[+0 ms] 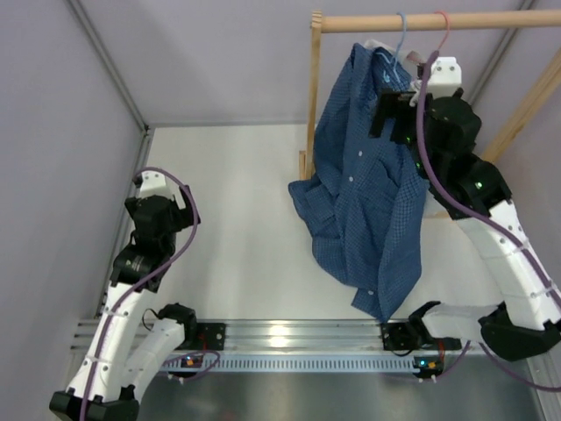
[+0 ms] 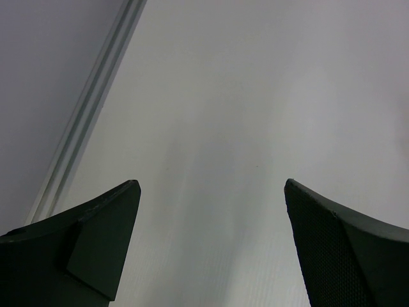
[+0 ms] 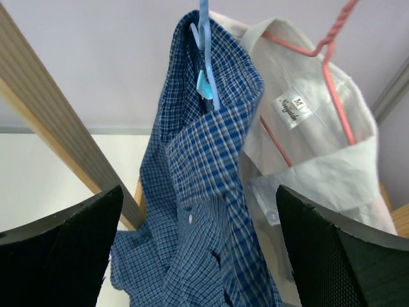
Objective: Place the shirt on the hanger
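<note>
One shoulder only seems caught, seen from above: the blue checked shirt (image 1: pixel 359 184) droops bunched from the light blue hanger (image 1: pixel 402 35) on the wooden rod (image 1: pixel 491 21). The left gripper (image 2: pixel 211 192) gapes over bare table (image 2: pixel 255 96), holding nothing. The right gripper (image 3: pixel 198 192), fingers wide apart and empty, has the collar just ahead between them, the white shirt (image 3: pixel 319 160) alongside; a finger snagging cloth could, I'd guess, drag the shirt off.

White table (image 2: pixel 255 96) spreads beneath left gripper (image 2: pixel 211 185) jaws; wooden rack (image 1: pixel 313 105) foot stands on it, left of right gripper (image 3: pixel 199 192) jaws.
</note>
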Controlling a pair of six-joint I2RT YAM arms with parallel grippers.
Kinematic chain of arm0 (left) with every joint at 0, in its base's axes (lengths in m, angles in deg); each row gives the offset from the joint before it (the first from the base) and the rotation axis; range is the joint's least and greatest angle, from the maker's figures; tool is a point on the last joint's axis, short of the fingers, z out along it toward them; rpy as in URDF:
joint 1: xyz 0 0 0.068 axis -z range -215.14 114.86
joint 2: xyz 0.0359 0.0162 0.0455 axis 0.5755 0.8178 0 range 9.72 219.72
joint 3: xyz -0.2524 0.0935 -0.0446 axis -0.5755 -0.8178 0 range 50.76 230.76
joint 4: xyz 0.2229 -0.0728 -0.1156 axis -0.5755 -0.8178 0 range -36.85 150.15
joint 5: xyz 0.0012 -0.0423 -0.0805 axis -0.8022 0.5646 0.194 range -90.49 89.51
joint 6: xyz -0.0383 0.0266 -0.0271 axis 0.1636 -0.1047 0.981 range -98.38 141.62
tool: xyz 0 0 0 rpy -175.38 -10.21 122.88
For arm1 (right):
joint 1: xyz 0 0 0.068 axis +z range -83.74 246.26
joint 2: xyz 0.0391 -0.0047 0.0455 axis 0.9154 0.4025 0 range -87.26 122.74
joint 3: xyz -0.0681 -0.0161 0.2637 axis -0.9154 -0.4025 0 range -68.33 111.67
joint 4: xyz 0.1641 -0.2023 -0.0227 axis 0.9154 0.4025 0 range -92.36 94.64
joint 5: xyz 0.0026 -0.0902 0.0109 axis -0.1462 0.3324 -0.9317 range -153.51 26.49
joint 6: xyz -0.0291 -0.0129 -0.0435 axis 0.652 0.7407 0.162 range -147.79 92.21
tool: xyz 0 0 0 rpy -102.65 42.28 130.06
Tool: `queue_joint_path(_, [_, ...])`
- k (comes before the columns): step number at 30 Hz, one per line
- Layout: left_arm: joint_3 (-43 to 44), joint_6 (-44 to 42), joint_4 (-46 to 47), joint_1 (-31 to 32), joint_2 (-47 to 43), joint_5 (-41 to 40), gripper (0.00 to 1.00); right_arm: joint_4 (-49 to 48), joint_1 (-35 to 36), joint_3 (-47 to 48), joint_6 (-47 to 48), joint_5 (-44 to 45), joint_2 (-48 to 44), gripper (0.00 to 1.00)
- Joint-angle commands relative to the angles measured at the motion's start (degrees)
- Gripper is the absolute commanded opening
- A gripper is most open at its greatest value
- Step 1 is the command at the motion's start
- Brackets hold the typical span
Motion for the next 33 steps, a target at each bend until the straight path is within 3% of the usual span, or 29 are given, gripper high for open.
queue_joint_path(1, [0.5, 0.5, 1.1, -0.5, -1.6, 1.6, 0.98, 3.2, 0.5, -4.1, 0.4, -3.6, -9.1, 1.0])
queue_joint_path(7, [-0.3, 1.2, 1.1, -0.5, -1.8, 4.7, 0.98, 3.3, 0.6, -23.7, 3.4, -0.2, -32.8, 1.0])
queue_joint_path(12, [-2.6, 1.7, 1.1, -0.5, -6.9, 3.9, 0.98, 8.3, 0.6, -35.8, 2.0, 7.2, -44.4, 0.99])
queue_joint_path(15, [-4.3, 1.8, 1.8, -0.5, -11.4, 3.2, 0.98, 10.0, 0.6, -39.6, 0.5, 7.3, -49.7, 0.99])
queue_joint_path(23, [-7.3, 1.3, 3.0, -0.5, -18.1, 6.9, 0.98, 16.8, 0.5, -40.2, 1.1, 10.9, -55.7, 1.0])
queue_joint_path(33, [-8.0, 1.4, 3.3, -0.5, -19.1, 8.5, 0.98, 18.9, 0.5, -39.6, 2.4, 12.8, -59.5, 0.99])
